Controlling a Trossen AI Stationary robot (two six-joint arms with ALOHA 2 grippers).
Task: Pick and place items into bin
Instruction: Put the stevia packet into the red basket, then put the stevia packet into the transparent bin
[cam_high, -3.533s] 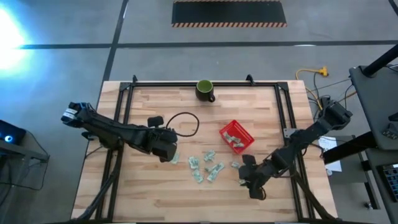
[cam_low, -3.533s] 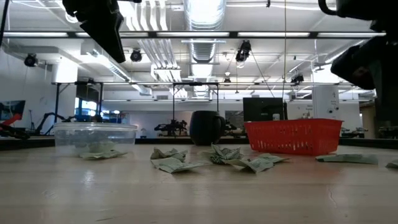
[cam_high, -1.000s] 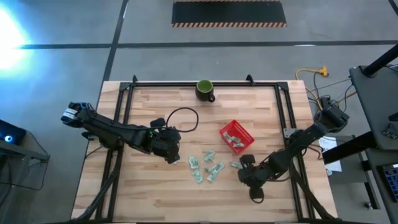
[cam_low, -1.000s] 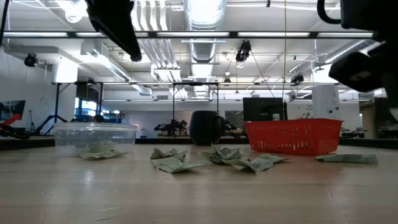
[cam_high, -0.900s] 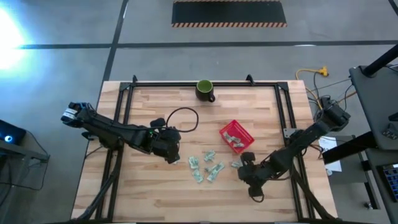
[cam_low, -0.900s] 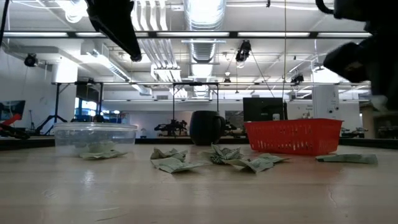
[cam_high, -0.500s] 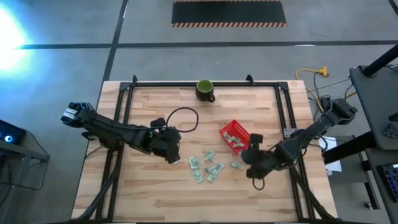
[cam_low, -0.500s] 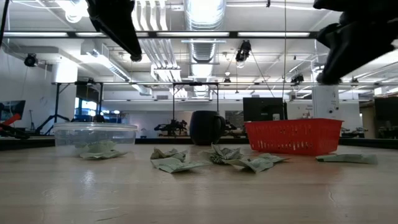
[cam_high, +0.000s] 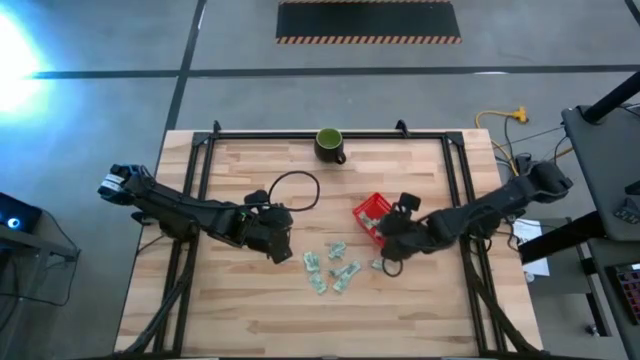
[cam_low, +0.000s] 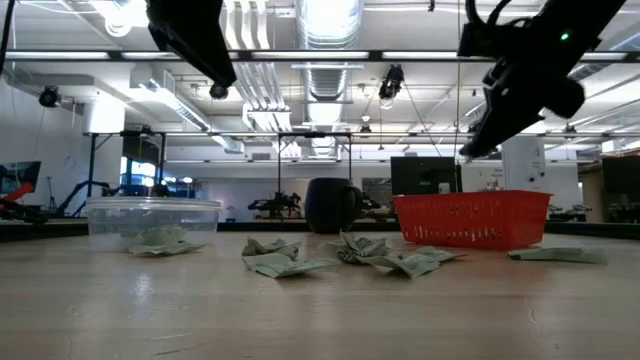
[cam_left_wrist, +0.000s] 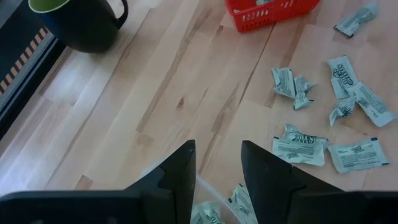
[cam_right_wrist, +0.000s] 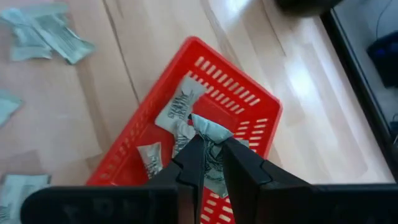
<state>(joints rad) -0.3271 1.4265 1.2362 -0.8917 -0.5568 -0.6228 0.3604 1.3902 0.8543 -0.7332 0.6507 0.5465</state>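
Note:
Several pale green-and-white packets (cam_high: 330, 265) lie loose on the wooden table, also seen in the left wrist view (cam_left_wrist: 298, 148). More packets lie inside the red basket (cam_high: 372, 210). My right gripper (cam_right_wrist: 214, 155) hangs over that basket (cam_right_wrist: 249, 106), shut on one packet. In the low view my right gripper (cam_low: 478, 140) is well above the basket's rim (cam_low: 472, 200). My left gripper (cam_left_wrist: 217, 168) stands open and empty above a clear tub (cam_low: 152, 215) that holds a few packets. My right gripper pinches one packet (cam_right_wrist: 208, 132) between its two fingers, and the packet's crumpled end sticks out past the fingertips. The fingers come from above, slanting down toward the basket. The packet is lifted clear, over the inside of the red basket.
A dark green mug (cam_high: 329, 144) stands at the table's far edge. A dark cable loop (cam_high: 295, 193) lies beside my left arm. One packet (cam_high: 379, 265) rests just nearer than the basket. Black frame rails (cam_high: 460, 180) run along the table's sides.
My right gripper has travelled from the table's near right toward the far edge, carrying the packet, and now hangs over the red basket. It has closed on the packet.

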